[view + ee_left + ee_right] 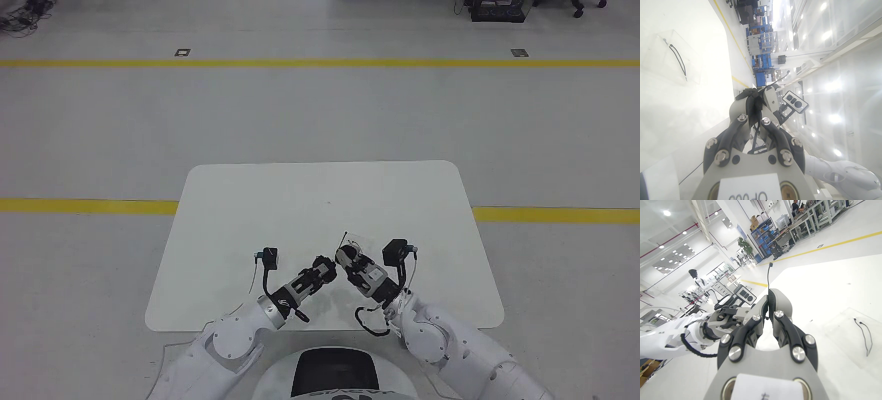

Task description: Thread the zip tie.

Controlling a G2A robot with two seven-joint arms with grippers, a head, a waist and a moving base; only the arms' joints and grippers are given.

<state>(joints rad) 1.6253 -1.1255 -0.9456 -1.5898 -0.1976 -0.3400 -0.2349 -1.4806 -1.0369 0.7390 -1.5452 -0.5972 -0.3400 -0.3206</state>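
Right claw [768, 294] clamped on zip tie [768, 279] above the worktop [829, 285], head end poking clear of the tips, likely so the tail can be fed through; left claw [754, 98] pinched narrow just beside it, contents unclear.

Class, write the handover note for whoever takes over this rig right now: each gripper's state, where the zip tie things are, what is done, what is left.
Right gripper: shut on a black zip tie, whose head end sticks up past the fingertips.
Left gripper: shut, close beside the right one over the near side of the table. I cannot tell whether it holds anything.
A clear tray on the table holds a bent black tie.
Done: one tie is picked up.
Left: the held tie shows no loop, so its tail probably has yet to go through its head.
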